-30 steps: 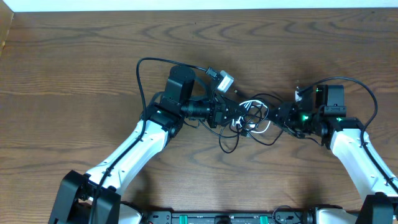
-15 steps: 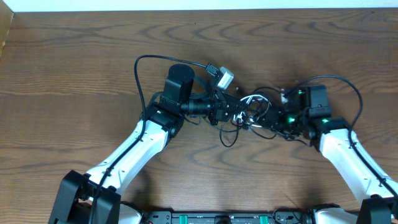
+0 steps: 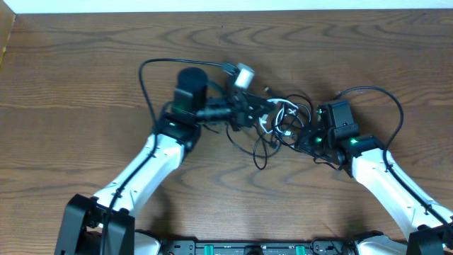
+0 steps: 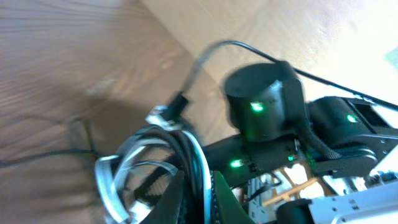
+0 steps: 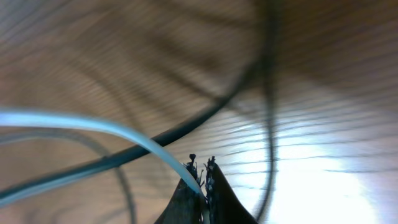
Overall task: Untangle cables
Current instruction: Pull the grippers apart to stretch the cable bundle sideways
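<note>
The cables [image 3: 283, 122] form a tangle of black and white loops at the table's centre, between both arms. My left gripper [image 3: 256, 112] is shut on a bundle of black and white cords [image 4: 198, 180] at the tangle's left side. My right gripper [image 3: 303, 139] is shut on the white cable [image 5: 124, 134] at the tangle's right side; black cords [image 5: 205, 115] cross in front of it. A black loop [image 3: 258, 152] trails from the tangle toward the front edge. A small plug [image 4: 166, 115] shows at the top of the bundle.
Thick black arm cables arc over the table behind the left arm [image 3: 152, 71] and right arm [image 3: 386, 103]. The brown wooden table [image 3: 78, 85] has a pale edge along the back. A small silver camera [image 3: 244, 75] sits on the left wrist.
Both arms have shifted left. The right gripper moved in toward the tangle and the left gripper drew back left and up, so the cords bunched and shifted left.
</note>
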`<action>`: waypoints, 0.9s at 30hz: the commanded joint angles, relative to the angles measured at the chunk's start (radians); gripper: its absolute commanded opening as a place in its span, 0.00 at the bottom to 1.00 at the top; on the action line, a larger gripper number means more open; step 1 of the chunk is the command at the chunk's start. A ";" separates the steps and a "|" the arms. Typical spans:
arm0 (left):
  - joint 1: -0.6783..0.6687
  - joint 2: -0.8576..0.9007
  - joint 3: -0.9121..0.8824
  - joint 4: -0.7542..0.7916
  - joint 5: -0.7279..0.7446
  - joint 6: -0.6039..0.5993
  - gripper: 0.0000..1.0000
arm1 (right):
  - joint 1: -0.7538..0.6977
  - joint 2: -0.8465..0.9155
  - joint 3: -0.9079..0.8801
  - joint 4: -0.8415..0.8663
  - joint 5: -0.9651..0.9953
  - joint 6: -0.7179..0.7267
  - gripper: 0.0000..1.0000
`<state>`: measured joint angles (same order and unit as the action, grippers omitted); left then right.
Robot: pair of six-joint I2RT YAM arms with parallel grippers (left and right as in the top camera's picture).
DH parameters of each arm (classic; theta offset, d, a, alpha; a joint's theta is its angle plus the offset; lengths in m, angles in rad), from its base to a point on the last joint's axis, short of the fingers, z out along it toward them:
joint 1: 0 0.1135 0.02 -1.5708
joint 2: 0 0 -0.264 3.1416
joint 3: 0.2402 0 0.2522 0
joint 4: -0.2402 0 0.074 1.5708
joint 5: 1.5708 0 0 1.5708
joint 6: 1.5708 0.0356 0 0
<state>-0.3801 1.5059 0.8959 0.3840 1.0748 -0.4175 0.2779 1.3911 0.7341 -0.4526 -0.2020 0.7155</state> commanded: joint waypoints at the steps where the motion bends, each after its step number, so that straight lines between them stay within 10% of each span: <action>1: 0.105 0.002 0.002 -0.031 0.019 0.024 0.08 | -0.050 -0.013 0.011 -0.027 0.143 -0.009 0.01; 13: 0.333 0.003 0.002 -0.326 -0.003 0.097 0.09 | -0.212 -0.174 0.014 -0.051 0.114 -0.141 0.01; 22: 0.333 0.003 0.002 -0.510 -0.417 -0.018 0.09 | -0.246 -0.262 0.014 -0.108 0.182 -0.096 0.08; 27: 0.315 0.003 0.002 -0.476 -0.273 -0.056 0.08 | -0.236 -0.253 0.014 -0.093 0.053 -0.080 0.18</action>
<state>-0.0769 1.5131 0.8898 -0.1219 0.8097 -0.4450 0.0628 1.1381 0.7399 -0.5461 -0.1768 0.6205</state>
